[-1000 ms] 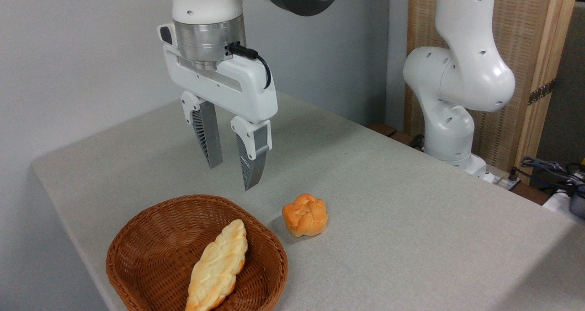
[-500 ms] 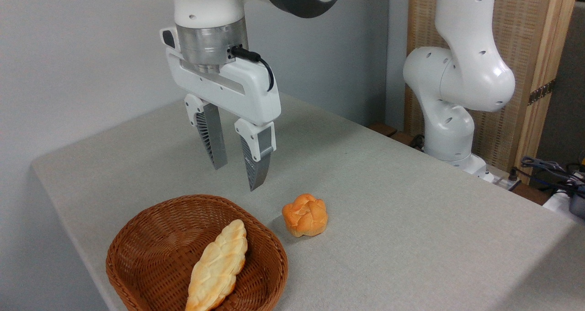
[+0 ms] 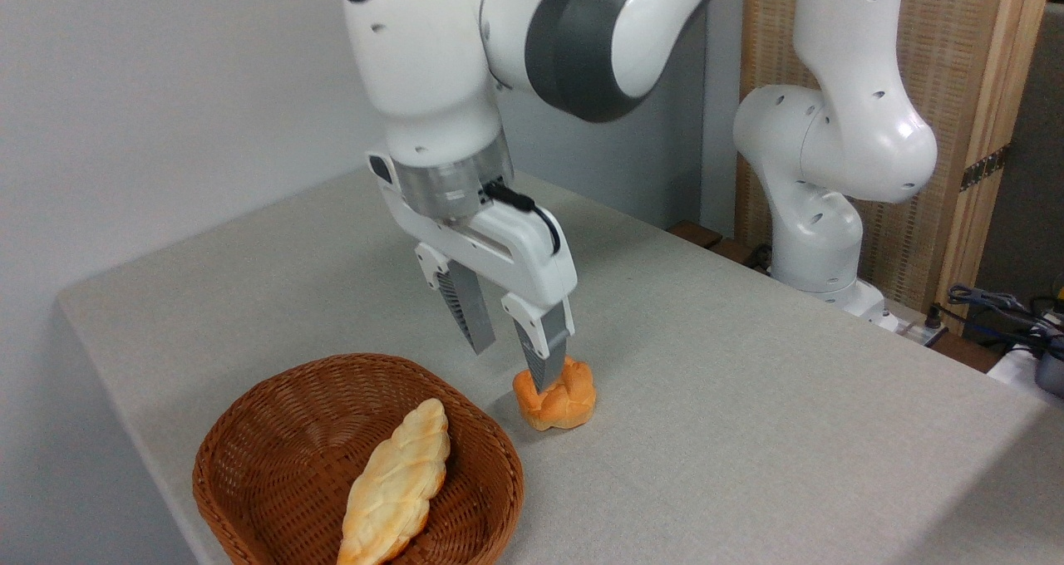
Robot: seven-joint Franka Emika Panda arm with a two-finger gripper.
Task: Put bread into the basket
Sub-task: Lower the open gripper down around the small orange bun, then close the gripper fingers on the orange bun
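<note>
Orange-gold bun: the bread [image 3: 555, 396] sits on the grey cloth of the table [image 3: 748, 432], just right of the basket and a little in front of its far edge, apart from the rim. Its knotted top faces up.

Wicker: the basket [image 3: 274, 432] is brown, shallow and rounded, and stands at the front left part of the table, close to the edge. Its right rim comes near the bun without touching it.

Inside the basket: a long pale braided loaf [image 3: 397, 483] lies on a slant, one tip pointing up and to the right, the other running out of the bottom of the view.

Gripper: the gripper [image 3: 507, 366] hangs low over the table with its jaws spread apart and nothing between them. The nearer finger's tip overlaps the upper left of the bun; from where I stand I cannot say whether it touches the crust or is only in front of it. The farther finger ends over bare cloth, behind and to the left of the bun.

Arm: the white and grey arm [image 3: 582, 41] bends down from the top of the view, its wrist tilted so the fingers slope down to the right.

Background: a wood-framed woven screen [image 3: 964, 91] stands behind the arm's base at the far right edge, with some cables [image 3: 997, 303] beside it.
</note>
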